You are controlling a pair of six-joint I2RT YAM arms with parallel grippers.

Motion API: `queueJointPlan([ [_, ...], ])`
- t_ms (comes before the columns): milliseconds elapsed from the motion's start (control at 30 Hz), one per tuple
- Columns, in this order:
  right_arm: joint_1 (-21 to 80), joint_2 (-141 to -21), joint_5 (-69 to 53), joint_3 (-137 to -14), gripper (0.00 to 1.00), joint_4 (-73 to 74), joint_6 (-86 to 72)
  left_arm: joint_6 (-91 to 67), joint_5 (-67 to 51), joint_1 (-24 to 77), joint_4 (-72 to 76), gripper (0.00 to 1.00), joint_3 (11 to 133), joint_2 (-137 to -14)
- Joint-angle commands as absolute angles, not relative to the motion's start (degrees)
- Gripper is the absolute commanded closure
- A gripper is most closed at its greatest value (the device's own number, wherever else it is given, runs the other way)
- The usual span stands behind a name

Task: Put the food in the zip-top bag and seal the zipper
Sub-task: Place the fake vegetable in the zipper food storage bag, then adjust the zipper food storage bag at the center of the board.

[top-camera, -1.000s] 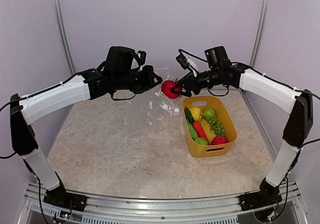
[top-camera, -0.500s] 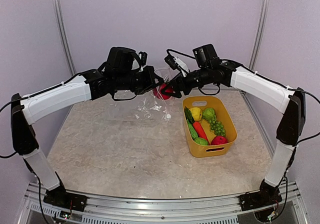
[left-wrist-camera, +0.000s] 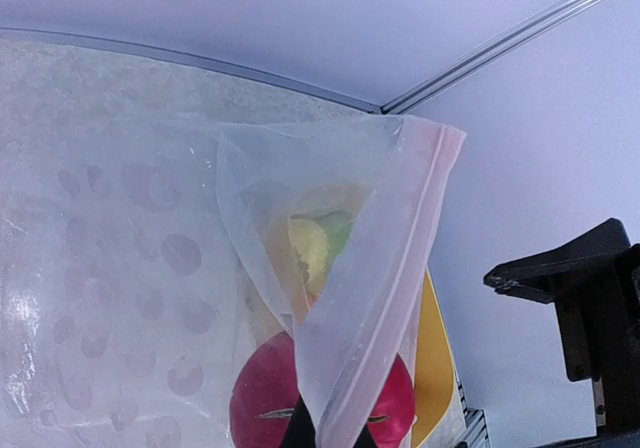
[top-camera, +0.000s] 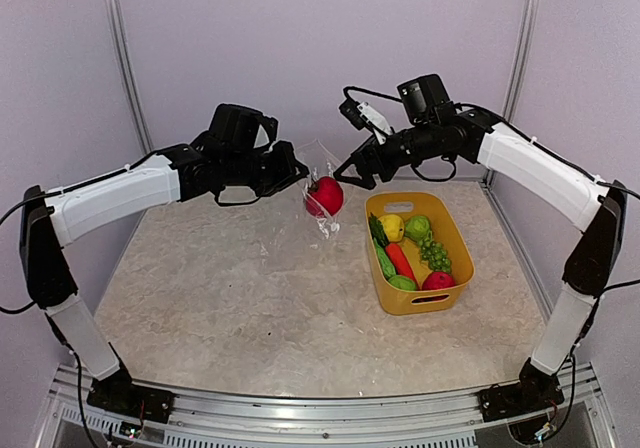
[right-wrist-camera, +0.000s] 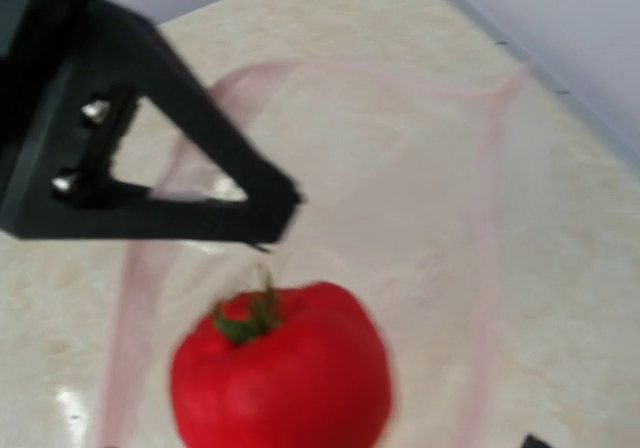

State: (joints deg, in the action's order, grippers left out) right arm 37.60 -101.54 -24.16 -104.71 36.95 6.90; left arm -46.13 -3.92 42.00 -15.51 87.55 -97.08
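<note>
My left gripper (top-camera: 296,171) is shut on the mouth edge of the clear zip-top bag (top-camera: 320,220) and holds it hanging above the table. A red tomato (top-camera: 325,196) sits low inside the bag. In the left wrist view the gripper (left-wrist-camera: 330,438) pinches the bag beside the zipper strip (left-wrist-camera: 400,268), with the tomato (left-wrist-camera: 250,408) behind the film. My right gripper (top-camera: 348,175) is open and empty, just right of and above the bag. The right wrist view shows the tomato (right-wrist-camera: 280,368), blurred, inside the bag (right-wrist-camera: 420,168).
The yellow basket (top-camera: 450,233) stands right of the bag. It holds a yellow fruit (top-camera: 392,226), a green fruit (top-camera: 418,228), green grapes (top-camera: 435,253), a carrot (top-camera: 400,260), a cucumber (top-camera: 384,261) and a red fruit (top-camera: 437,280). The wall is close behind both grippers.
My right gripper carried the tomato to the bag mouth, let it go and drew back up and right. The tomato dropped into the bag, which now hangs off the table.
</note>
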Motion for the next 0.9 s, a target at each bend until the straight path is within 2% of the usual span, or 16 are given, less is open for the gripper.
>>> queueJointPlan([
  [0,37.84,-100.42,-16.20,-102.95,0.20,36.93,7.55,-45.90,-4.72,41.75,-15.70,1.00,86.64,-95.09],
  [133,37.80,-104.63,-14.38,-105.34,0.33,38.03,7.28,-45.41,-5.26,41.72,-15.69,1.00,86.91,-95.36],
  [267,37.79,-108.12,-12.44,-108.29,0.49,38.93,5.73,-44.84,-5.47,41.72,-16.05,1.00,87.03,-95.11],
  [433,37.88,-110.54,-14.63,-110.74,0.66,40.13,5.37,-43.89,-4.98,41.70,-16.86,1.00,86.56,-94.46],
  [467,37.83,-110.85,-15.00,-110.88,0.77,40.16,5.24,-43.71,-4.83,41.68,-16.97,1.00,86.43,-94.40],
  [500,37.84,-111.27,-15.03,-111.43,0.91,40.47,5.02,-43.38,-4.57,41.71,-17.18,1.00,86.49,-94.40],
  [533,37.88,-111.74,-15.16,-112.71,1.00,41.33,4.74,-43.07,-3.53,41.67,-18.44,1.00,86.97,-94.44],
  [633,37.80,-111.29,-18.90,-118.72,1.00,45.39,3.78,-39.68,3.46,41.34,-25.27,1.00,90.22,-95.55],
  [767,37.83,-105.16,-19.87,-115.55,1.00,42.73,1.40,-38.10,9.11,38.68,-33.71,1.00,93.55,-98.23],
  [867,37.84,-106.22,-20.63,-113.24,1.00,44.19,1.17,-35.56,8.99,38.90,-31.34,1.00,93.23,-96.09],
])
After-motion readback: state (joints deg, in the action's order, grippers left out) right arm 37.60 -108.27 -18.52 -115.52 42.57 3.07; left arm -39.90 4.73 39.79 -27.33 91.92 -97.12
